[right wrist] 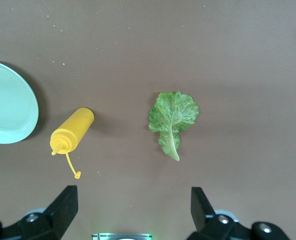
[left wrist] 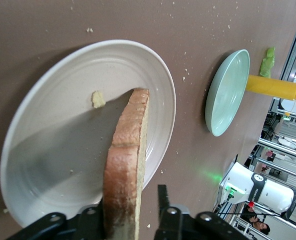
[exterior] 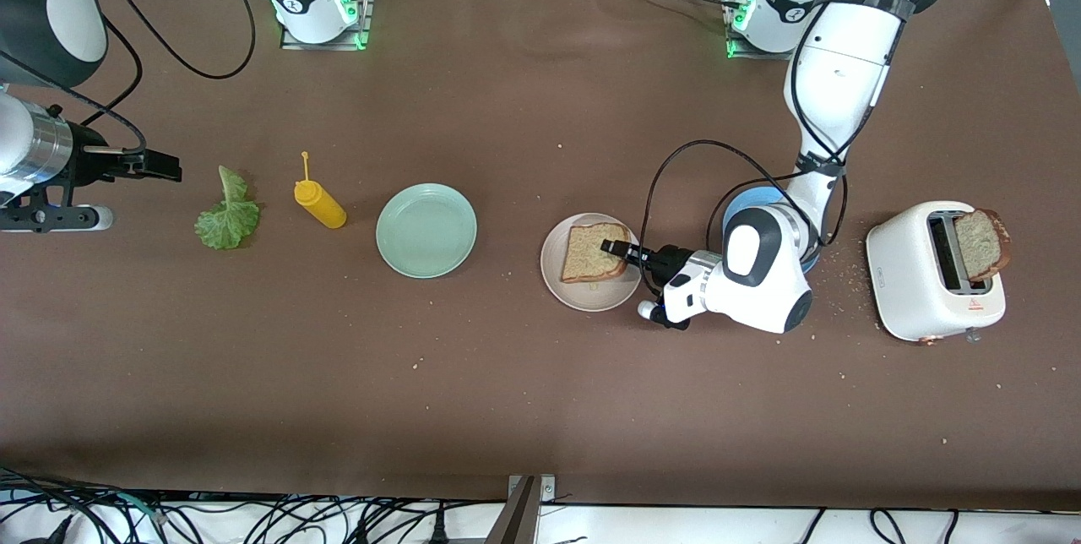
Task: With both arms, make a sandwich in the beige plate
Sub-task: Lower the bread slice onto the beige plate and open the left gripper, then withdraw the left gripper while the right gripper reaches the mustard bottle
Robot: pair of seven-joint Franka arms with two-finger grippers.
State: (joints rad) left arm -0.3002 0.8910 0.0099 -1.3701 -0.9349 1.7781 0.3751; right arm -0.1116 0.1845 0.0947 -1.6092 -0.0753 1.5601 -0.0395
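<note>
Though flat from the front, bread slice (left wrist: 126, 165) on edge between left gripper (left wrist: 132, 210) fingers.

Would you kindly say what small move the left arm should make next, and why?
Probably open the left gripper fully and back off: its bread slice is still tilted over the beige plate, while the lettuce leaf waits under the open right gripper.

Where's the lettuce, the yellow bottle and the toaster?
lettuce (exterior: 226, 221): front view, middle of the leaf.
yellow bottle (exterior: 321, 204): front view, middle of its body.
toaster (exterior: 916, 286): front view, its white side.
</note>
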